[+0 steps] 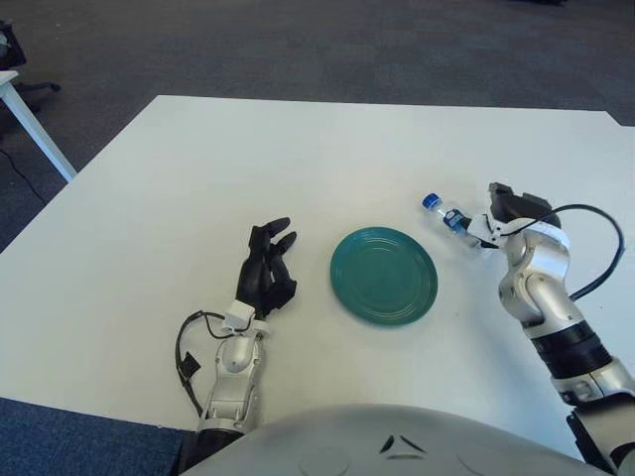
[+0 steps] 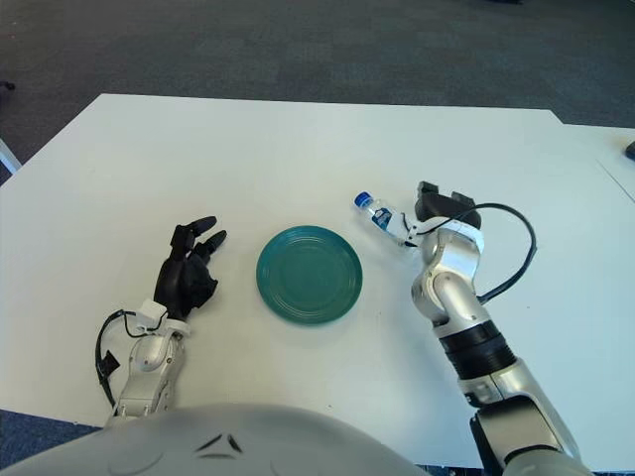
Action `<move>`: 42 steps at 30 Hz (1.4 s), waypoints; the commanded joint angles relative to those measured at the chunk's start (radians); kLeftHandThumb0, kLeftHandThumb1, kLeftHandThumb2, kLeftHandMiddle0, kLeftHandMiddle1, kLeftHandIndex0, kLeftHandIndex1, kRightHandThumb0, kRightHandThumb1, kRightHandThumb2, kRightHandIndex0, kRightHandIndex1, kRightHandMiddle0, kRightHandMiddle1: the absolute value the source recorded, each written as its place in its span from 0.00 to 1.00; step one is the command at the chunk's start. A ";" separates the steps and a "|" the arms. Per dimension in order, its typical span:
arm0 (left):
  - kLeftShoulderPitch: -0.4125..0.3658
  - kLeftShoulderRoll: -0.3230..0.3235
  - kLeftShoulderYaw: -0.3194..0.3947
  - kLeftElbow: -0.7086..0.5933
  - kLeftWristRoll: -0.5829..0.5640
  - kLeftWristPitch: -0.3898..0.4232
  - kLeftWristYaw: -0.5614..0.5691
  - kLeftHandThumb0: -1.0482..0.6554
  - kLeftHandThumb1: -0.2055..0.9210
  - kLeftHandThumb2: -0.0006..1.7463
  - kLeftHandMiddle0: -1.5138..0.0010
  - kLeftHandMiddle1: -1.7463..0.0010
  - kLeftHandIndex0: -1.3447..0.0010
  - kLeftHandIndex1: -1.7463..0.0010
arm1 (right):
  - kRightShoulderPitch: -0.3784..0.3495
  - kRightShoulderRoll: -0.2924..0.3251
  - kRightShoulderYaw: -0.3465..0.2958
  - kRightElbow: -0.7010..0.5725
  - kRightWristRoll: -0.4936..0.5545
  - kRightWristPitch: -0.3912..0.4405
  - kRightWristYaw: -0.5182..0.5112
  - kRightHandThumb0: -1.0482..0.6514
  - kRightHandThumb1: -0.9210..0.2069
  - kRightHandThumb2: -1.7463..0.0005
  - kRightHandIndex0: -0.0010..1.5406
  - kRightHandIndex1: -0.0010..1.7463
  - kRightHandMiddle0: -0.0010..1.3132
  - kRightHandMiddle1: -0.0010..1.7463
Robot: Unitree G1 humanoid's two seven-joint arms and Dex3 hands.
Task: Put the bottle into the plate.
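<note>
The bottle (image 1: 444,214) lies at 2 o'clock of the plate (image 1: 384,275), apart from it. The right hand (image 2: 433,206) covers its base; whether its fingers clamp it I cannot tell in either view. The left hand (image 1: 267,279), fingers spread, shows at the plate's 9 o'clock.

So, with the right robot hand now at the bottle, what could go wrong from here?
1. The small clear plastic bottle with a blue cap lies on its side; it may roll away if nudged.
2. The right robot hand hides the base of the bottle, so the grip cannot be confirmed.
3. The round green plate is shallow; a released bottle might roll off.
The left robot hand shows left of the plate.
</note>
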 commanded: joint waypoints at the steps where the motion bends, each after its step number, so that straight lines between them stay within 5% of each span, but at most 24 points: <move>1: 0.017 0.002 -0.005 0.067 -0.016 -0.010 -0.021 0.15 1.00 0.60 0.72 0.74 0.97 0.35 | 0.029 0.004 0.002 -0.013 0.009 -0.018 -0.008 0.00 0.00 0.55 0.00 0.00 0.00 0.03; 12: 0.000 0.016 -0.005 0.124 -0.009 -0.074 -0.039 0.15 1.00 0.62 0.75 0.70 0.97 0.34 | 0.088 0.030 0.020 -0.099 -0.004 -0.044 0.005 0.00 0.00 0.56 0.00 0.00 0.00 0.03; 42: 0.009 0.012 -0.007 0.117 -0.003 -0.050 -0.029 0.15 1.00 0.62 0.77 0.68 0.98 0.34 | 0.178 0.098 0.000 -0.172 0.040 -0.103 -0.029 0.00 0.00 0.58 0.00 0.00 0.01 0.02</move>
